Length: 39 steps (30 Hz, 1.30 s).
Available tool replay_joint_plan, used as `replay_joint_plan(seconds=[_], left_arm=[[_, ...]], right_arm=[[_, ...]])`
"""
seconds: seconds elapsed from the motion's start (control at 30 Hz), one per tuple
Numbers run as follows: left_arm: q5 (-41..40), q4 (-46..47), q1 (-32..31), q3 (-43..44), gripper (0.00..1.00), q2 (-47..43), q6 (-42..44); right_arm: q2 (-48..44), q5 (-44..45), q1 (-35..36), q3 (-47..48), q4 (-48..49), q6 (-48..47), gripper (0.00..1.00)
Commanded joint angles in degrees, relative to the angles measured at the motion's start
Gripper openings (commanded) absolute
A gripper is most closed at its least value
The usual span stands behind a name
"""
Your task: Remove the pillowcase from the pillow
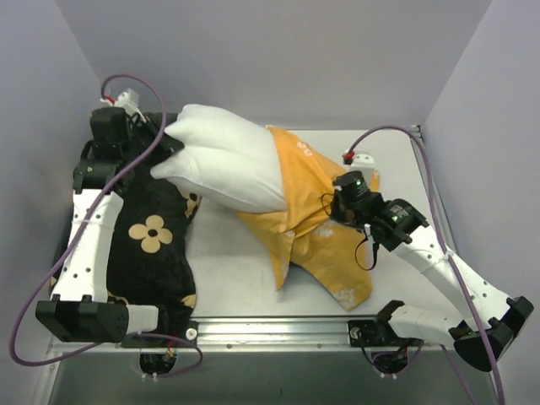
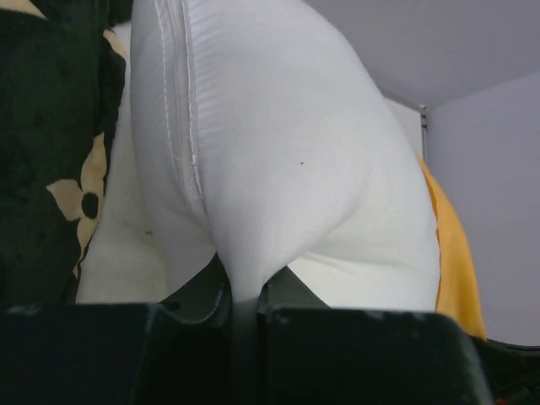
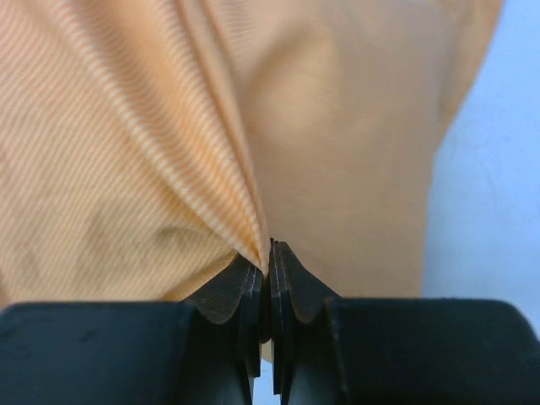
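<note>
Left gripper [image 1: 166, 145], at the far left of the table [image 1: 236, 274], is clamped tight on a fold at the end of the white pillow [image 1: 224, 164]; its wrist view shows the white cloth drawn down into the closed jaws. Most of the pillow lies bare, angled from far left toward the middle. Only its right end sits inside the pillowcase [image 1: 314, 215], which is turned orange side out and trails toward the near right. The right gripper [image 1: 333, 202] has its jaws closed on a gathered pleat of that orange fabric. From where things lie, I'd say the job is well along: the cover just needs to slide off the last stretch. To do it cleanly, the left arm should act as a fixed anchor while the right draws straight along the pillow's length, toward the near right, with both pinches firm. The right one holds only a thin pleat and may slip. A black flowered pillow [image 1: 156, 228] lies under the left arm, touching the white one, and could drag along. On the right, the purple cable [image 1: 434, 190] loops over the arm, and the right wall [image 1: 489, 126] looks close enough to limit the pull.
</note>
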Motion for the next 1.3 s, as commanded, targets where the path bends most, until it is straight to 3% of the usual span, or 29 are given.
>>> replay_joint_plan(seconds=[0.0, 0.17, 0.33, 0.57, 0.63, 0.73, 0.87, 0.9, 0.93, 1.03, 1.07, 1.17, 1.27], left_arm=[[0.84, 7.52, 9.35, 6.88, 0.0, -0.74, -2.21], [6.64, 9.01, 20.68, 5.93, 0.0, -0.65, -5.1], [7.17, 10.85, 21.94, 2.85, 0.0, -1.0, -6.78], [2.78, 8.84, 18.51, -0.93, 0.0, 0.49, -1.25], [2.95, 8.84, 18.07, -1.11, 0.0, 1.89, 0.51], [6.55, 7.87, 16.76, 0.99, 0.0, 4.7, 2.01], [6.75, 6.56, 12.56, 2.75, 0.52, 4.45, 5.16], [5.69, 5.6, 11.58, 3.28, 0.73, 4.27, 7.17], [3.77, 4.8, 10.61, 4.07, 0.81, 3.92, 7.98], [-3.08, 0.33, 6.39, 6.0, 0.96, 2.35, 11.58], [-11.81, -2.3, 3.08, 6.62, 0.97, 1.64, 12.46], [-25.64, -4.26, -3.7, 7.94, 0.97, -1.08, 16.59], [-33.57, -6.89, -15.47, 10.39, 0.97, 0.4, 19.49]], right_arm=[[-3.29, 2.31, -8.58, -5.54, -5.35, -1.98, 0.04], [-3.91, -4.98, -23.6, -9.51, -2.9, -3.3, 0.0], [-2.41, -10.7, -32.06, -8.56, -1.4, -4.44, 0.0], [-0.13, -11.24, -27.41, -1.08, -0.96, -4.18, 0.02], [-1.17, -15.34, -26.19, -1.86, 0.35, -4.44, 0.02], [-2.76, -14.25, -16.89, -3.71, 1.06, -4.45, 0.01], [-3.29, -9.92, -3.79, -10.55, 2.38, -1.29, 0.0], [-3.03, -9.92, -1.33, -11.7, 2.82, 0.72, 0.0], [-2.77, -10.01, 2.18, -13.28, 4.65, 1.52, 0.0], [-0.92, -12.11, 7.2, -16.98, 8.96, 3.38, 0.01], [-0.4, -12.73, 8.35, -17.51, 10.11, 3.2, 0.02], [2.5, -12.73, 10.99, -17.52, 11.52, 3.2, 0.05], [5.14, -13.0, 12.14, -16.38, 12.66, 2.76, 0.06]])
